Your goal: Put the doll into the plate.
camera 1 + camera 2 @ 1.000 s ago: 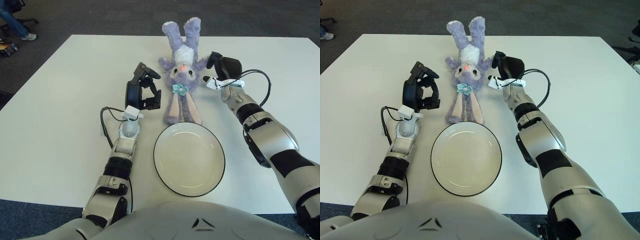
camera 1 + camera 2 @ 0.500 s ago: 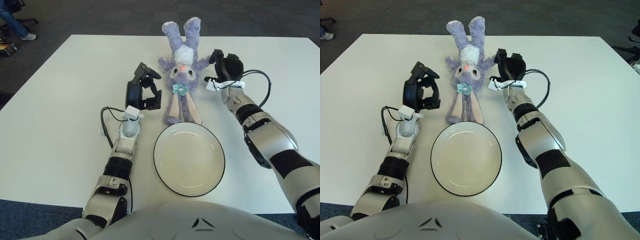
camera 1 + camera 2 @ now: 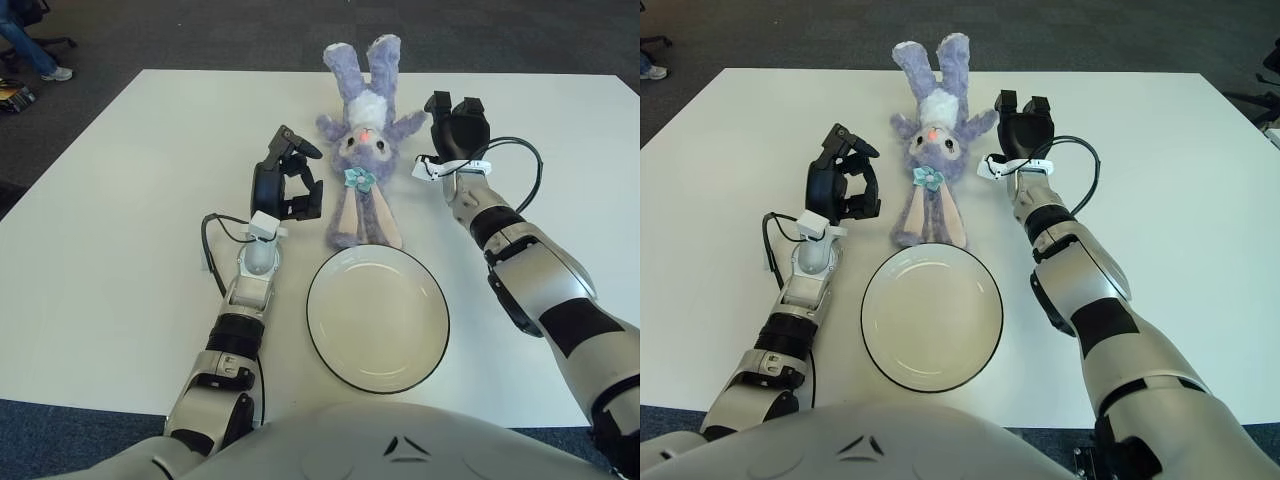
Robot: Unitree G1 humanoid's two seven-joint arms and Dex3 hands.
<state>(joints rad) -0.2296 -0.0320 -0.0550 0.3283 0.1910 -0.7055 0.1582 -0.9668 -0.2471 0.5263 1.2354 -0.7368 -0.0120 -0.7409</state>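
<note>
While the doll (image 3: 365, 150) lies where it was on the table (image 3: 120, 230), ears just touching the plate (image 3: 378, 317) rim, the right hand (image 3: 457, 127) has drifted up and outward beside its arm, fingers spread and empty. The left hand (image 3: 287, 185) hovers unmoved near its other side, fingers loosely open. No grasp has begun.
</note>
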